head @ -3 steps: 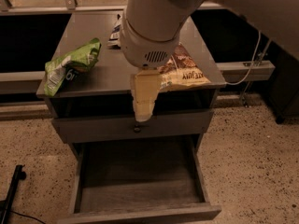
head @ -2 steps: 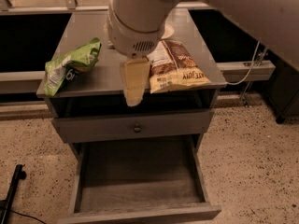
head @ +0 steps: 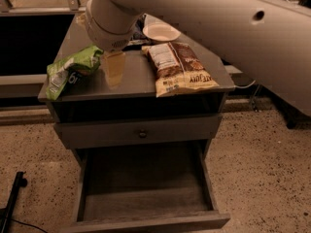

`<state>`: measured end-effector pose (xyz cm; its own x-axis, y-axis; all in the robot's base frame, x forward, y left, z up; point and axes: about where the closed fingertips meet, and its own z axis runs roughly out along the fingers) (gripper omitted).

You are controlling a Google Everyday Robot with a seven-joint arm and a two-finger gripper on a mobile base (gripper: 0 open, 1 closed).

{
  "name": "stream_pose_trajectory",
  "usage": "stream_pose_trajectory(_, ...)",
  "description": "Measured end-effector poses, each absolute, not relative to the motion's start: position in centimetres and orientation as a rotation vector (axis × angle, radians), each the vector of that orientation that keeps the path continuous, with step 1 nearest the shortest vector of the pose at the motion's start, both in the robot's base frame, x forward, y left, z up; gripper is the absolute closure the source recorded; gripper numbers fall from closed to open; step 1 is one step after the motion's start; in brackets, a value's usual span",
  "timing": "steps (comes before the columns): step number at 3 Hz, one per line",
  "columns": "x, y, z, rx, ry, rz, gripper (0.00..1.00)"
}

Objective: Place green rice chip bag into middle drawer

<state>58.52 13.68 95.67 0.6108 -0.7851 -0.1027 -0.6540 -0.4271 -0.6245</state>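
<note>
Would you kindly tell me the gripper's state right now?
Gripper: open or closed cannot be told; it hangs over the cabinet top beside the green rice chip bag.

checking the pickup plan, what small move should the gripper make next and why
Probably slide the gripper sideways onto the green rice chip bag, then lower to grasp it. The gripper hangs over the cabinet top just beside the bag, not over it, the bag lies ungrasped at the top's edge, and the middle drawer below already stands open.
</note>
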Motion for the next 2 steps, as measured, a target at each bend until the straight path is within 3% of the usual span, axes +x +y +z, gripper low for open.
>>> stream_pose_trajectory(2, 60.3, 21.6, 90.1, -2.240, 0.987, -0.111, 0.00)
